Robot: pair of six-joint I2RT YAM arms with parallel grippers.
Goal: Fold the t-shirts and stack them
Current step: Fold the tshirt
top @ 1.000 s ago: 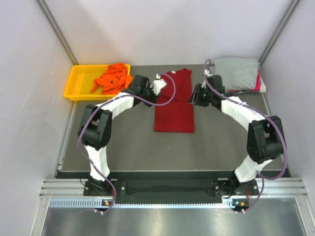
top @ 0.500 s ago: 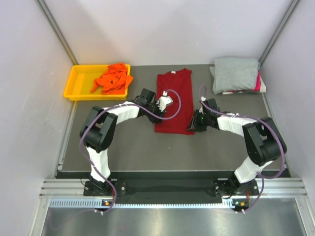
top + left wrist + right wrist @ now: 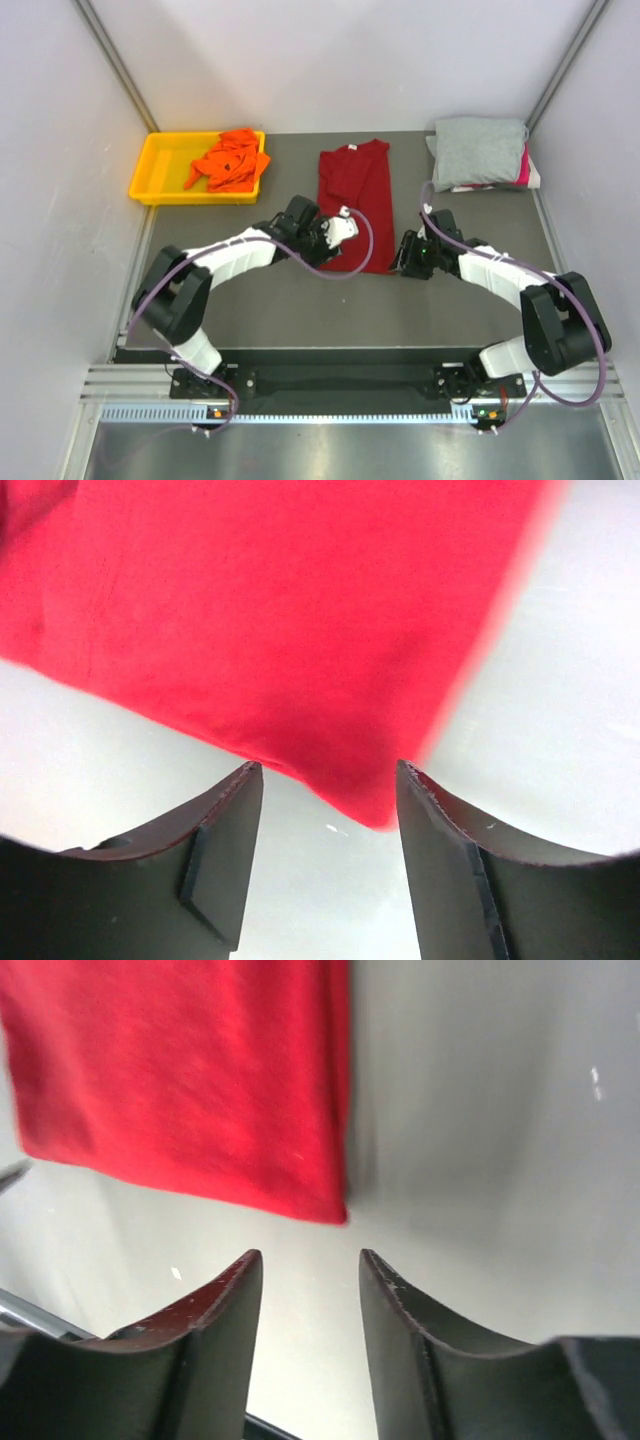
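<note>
The dark red t-shirt (image 3: 355, 185) lies flat in a long folded strip at mid-table. My left gripper (image 3: 336, 240) is open at its near left corner. In the left wrist view that red corner (image 3: 370, 805) pokes between the tips of my left gripper (image 3: 325, 772), which does not hold it. My right gripper (image 3: 399, 262) is open just off the near right corner. In the right wrist view the red cloth (image 3: 180, 1080) ends a little ahead of my right gripper (image 3: 308, 1256), with bare table between the jaws.
A yellow tray (image 3: 150, 172) at the back left holds a crumpled bright orange t-shirt (image 3: 228, 160). At the back right a folded light grey t-shirt (image 3: 478, 150) lies on a pink one (image 3: 525, 172). White walls close in the table.
Both grippers have travelled from the shirt's far half down its sides to its near corners. Their jaws have spread wider, and the shirt has stayed flat.
</note>
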